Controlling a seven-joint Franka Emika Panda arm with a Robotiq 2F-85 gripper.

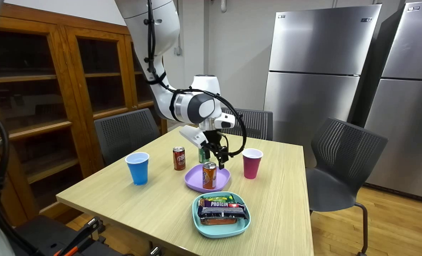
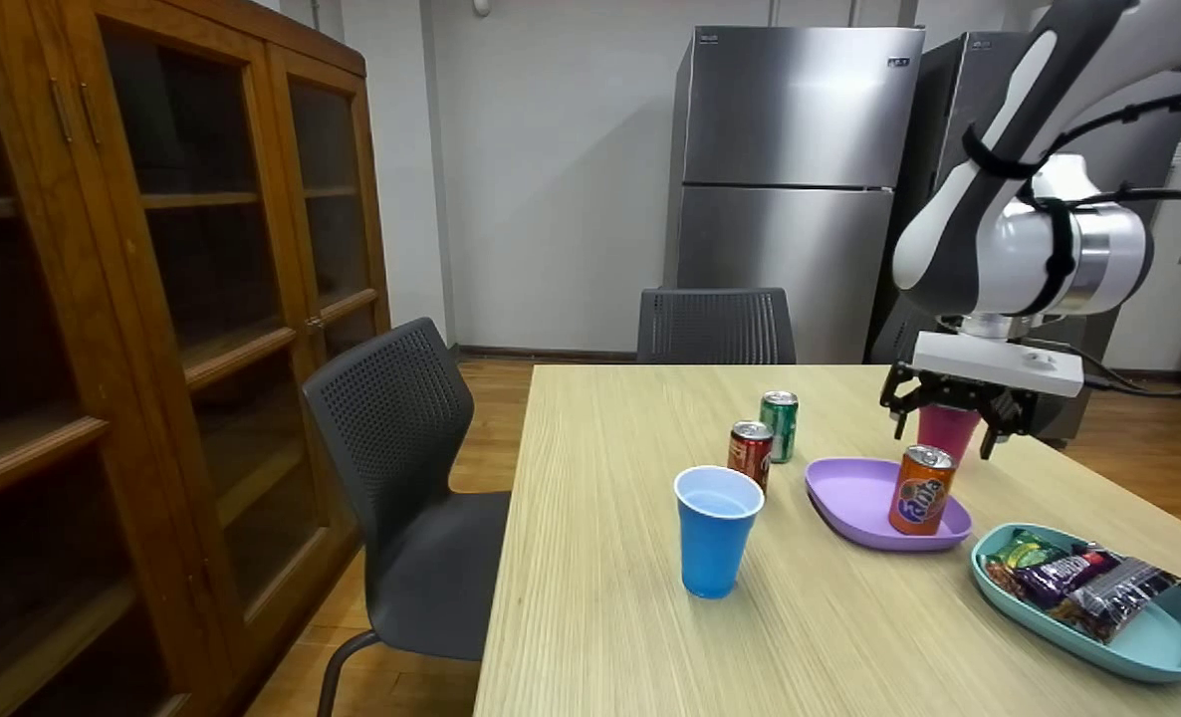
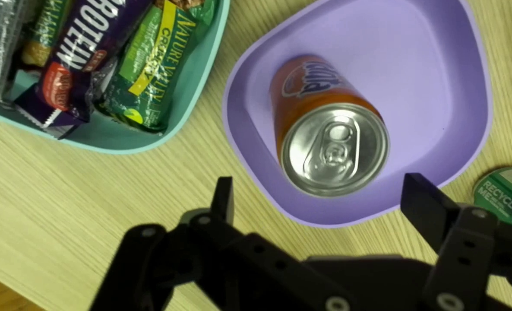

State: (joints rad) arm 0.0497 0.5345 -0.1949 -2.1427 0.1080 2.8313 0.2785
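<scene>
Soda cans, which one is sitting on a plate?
The orange Fanta can, standing on the purple plate; the red can and green can stand directly on the table.

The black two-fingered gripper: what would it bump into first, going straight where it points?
Probably the orange cylindrical metal Fanta can standing on the rounded purple plate: the open gripper points down, roughly above the can. Depth is unclear, so it might straddle the can instead.

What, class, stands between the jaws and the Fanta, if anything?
Nothing visible does. The jaws are open and apart from the Fanta, which stands upright on the purple plate. The plate's rim runs low around its base, and the green can is off to one side, outside the plate.
</scene>
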